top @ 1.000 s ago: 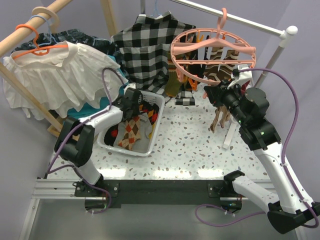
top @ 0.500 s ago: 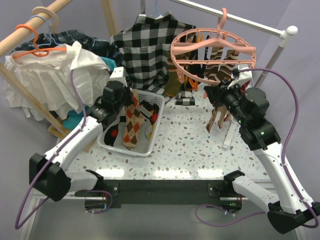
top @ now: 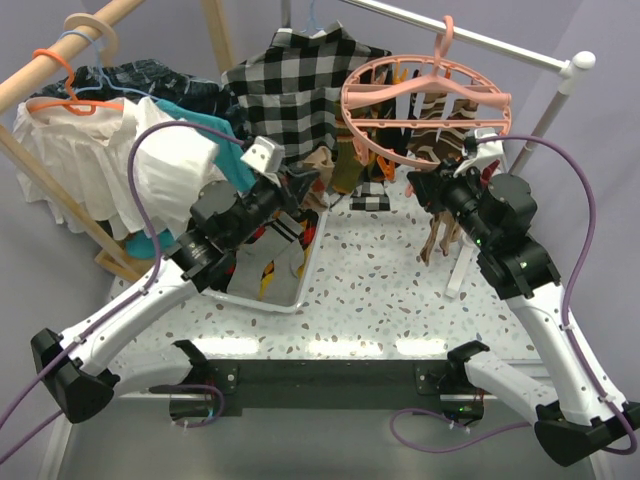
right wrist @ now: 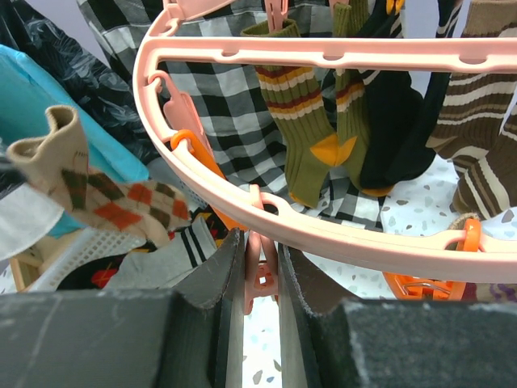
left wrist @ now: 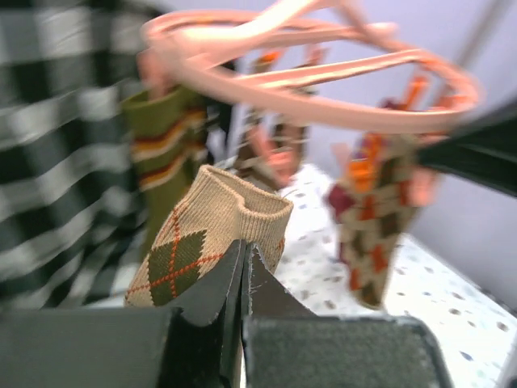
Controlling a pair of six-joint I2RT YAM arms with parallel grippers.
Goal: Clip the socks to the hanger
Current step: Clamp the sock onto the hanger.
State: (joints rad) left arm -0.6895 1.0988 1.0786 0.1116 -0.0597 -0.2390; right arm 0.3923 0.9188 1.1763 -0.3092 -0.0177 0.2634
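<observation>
My left gripper (left wrist: 245,252) is shut on the cuff end of a tan argyle sock (left wrist: 212,236), held up just left of the salmon-pink hanger ring (top: 352,125). The right wrist view shows that sock (right wrist: 101,194) hanging in the air at the left. My right gripper (right wrist: 260,242) is shut on a pink clip peg (right wrist: 260,275) that dangles from the ring's near rim (right wrist: 339,238). Several socks hang from the hanger: an olive striped one (right wrist: 297,133), a brown striped one (right wrist: 485,149) and an argyle one (left wrist: 376,206).
A white mesh basket (top: 312,215) with more socks stands under my left arm. The black-and-white checked shirt (top: 290,100) hangs behind it. A white garment (top: 70,160) hangs on an orange coat hanger at the left. The metal rail (top: 490,42) carries the hanger's hook.
My left arm has lifted the argyle sock out of the basket and swung it up and right toward the hanger. The right arm has not moved.
</observation>
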